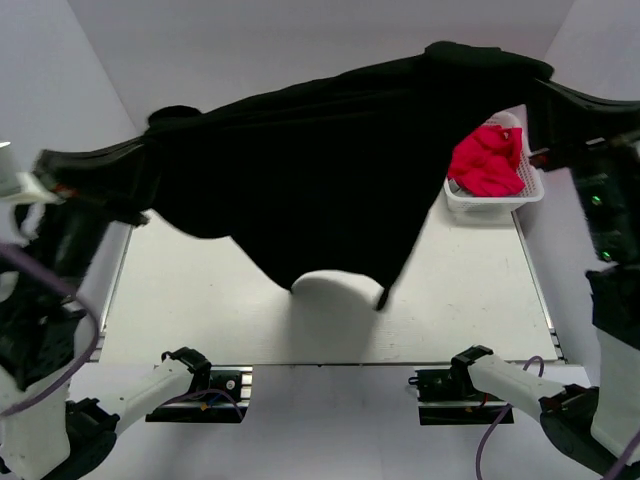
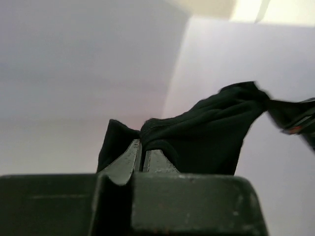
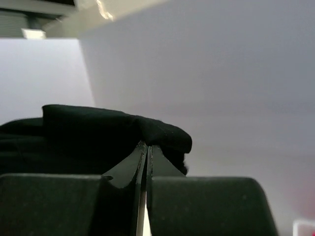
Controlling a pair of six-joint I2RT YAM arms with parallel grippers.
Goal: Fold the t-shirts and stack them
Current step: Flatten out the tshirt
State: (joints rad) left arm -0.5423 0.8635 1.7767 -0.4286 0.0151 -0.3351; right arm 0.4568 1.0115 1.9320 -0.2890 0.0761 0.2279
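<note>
Shirt (image 1: 310,180) — black, plain — hung stretched wide above the table (image 1: 470,300), left gripper (image 2: 141,147) and right gripper (image 3: 147,146) each clenched on an upper edge, hem sagging mid-table.

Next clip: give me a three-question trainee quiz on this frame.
1. True or false: the plain black cloth t-shirt lies flat on the white table.
2. The left claw and right claw: which is shut on the shirt? A) left only B) right only C) both
3. Fill in: the pinkish-red cloth shirts sit in a white plastic ____.
Key: 1 false, it hangs spread in the air; 2 C; 3 basket.
</note>
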